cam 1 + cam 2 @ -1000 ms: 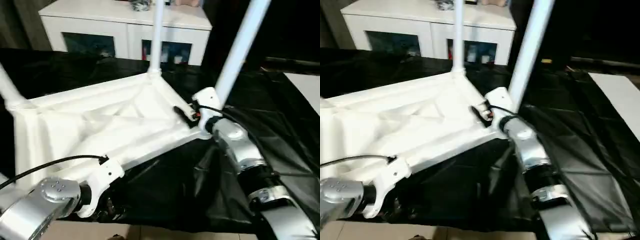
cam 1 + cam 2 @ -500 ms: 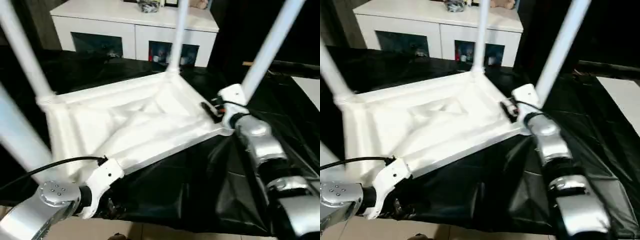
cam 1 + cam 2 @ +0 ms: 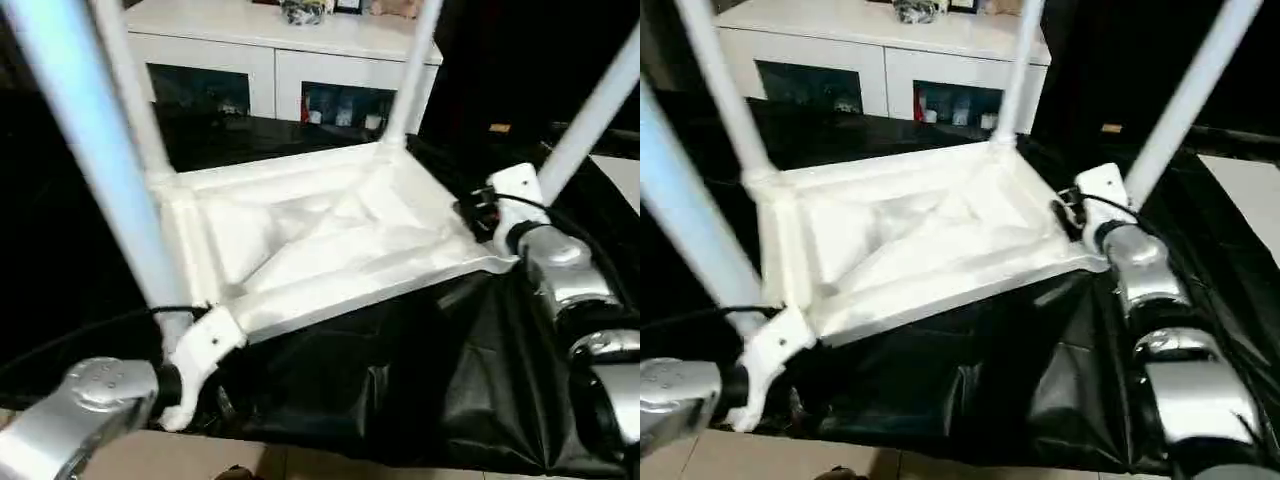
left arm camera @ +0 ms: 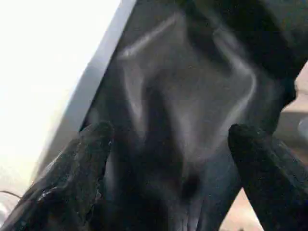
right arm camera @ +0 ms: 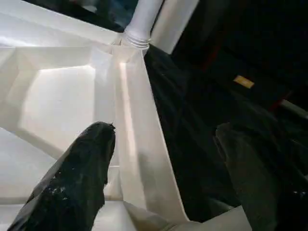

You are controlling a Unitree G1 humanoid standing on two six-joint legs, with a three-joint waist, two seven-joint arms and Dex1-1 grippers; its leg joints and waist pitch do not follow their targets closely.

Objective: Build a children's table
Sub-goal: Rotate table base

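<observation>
Black plastic sheeting (image 3: 400, 380) covers the work surface, and a white glass-door cabinet (image 3: 270, 50) stands behind it against the far wall. On the sheeting lies the children's table, upside down: its white tabletop (image 3: 320, 235) shows the X-ribbed underside facing up, and its long axis runs from the near left toward the far right of the head views. It lies flat, with the right near corner down on the sheeting, which lies in folds below that edge. 4 white tube legs rise from the corner sockets: the near-left leg (image 3: 90, 150) looms large and leans toward the camera, the far-left leg (image 3: 725, 95) stands behind it, the far leg (image 3: 405, 75) rises at the back corner, and the right leg (image 3: 1185, 95) slants up and away to the right.

Left gripper (image 4: 166, 139) hangs below the tabletop's near-left edge, its 2 black fingers (image 4: 82, 163) spread wide with only sheeting between them; the white rim passes beside 1 finger. Right gripper (image 5: 163, 144) sits at the right corner, fingers (image 5: 84, 168) spread apart and straddling the tabletop's side rim, though whether they press it I cannot tell.
</observation>
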